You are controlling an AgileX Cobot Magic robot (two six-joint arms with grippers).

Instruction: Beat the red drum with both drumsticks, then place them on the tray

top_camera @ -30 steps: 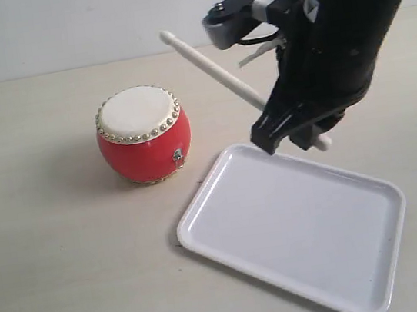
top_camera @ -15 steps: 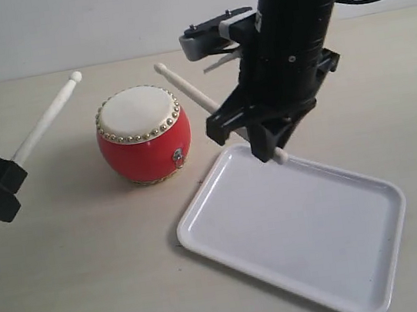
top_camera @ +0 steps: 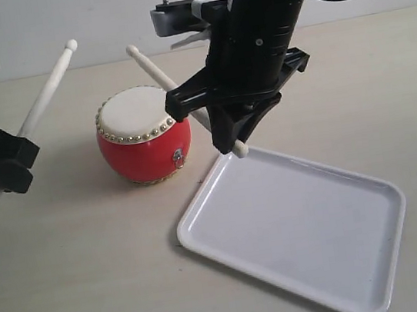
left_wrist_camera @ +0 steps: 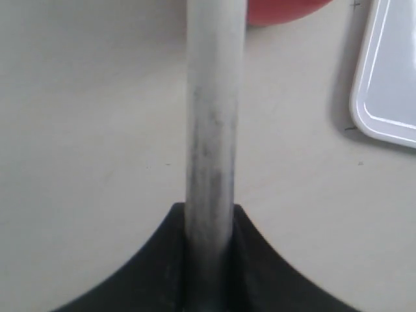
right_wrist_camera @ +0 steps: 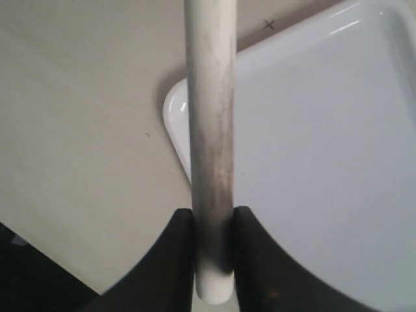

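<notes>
The red drum (top_camera: 144, 138) with its cream head stands left of the white tray (top_camera: 304, 228). My left gripper (top_camera: 3, 161) is shut on one drumstick (top_camera: 44, 94), which slants up with its tip raised left of the drum. My right gripper (top_camera: 207, 121) is shut on the other drumstick (top_camera: 158, 74), whose tip hangs above the drum's far edge and whose butt end sits over the tray's far left corner. In the left wrist view, the left gripper (left_wrist_camera: 210, 211) clamps the stick (left_wrist_camera: 211, 117), with the drum (left_wrist_camera: 286, 10) beyond. In the right wrist view, the right gripper (right_wrist_camera: 213, 218) holds its stick (right_wrist_camera: 209, 117) over the tray (right_wrist_camera: 325, 143).
The pale tabletop (top_camera: 78, 275) carries only the drum and the tray. A light wall runs along the back. The right arm's black body rises over the tray's far corner, close beside the drum.
The left arm has come in from the left with its stick raised. The right arm has shifted left, carrying its stick's tip from beside the drum to above its far edge.
</notes>
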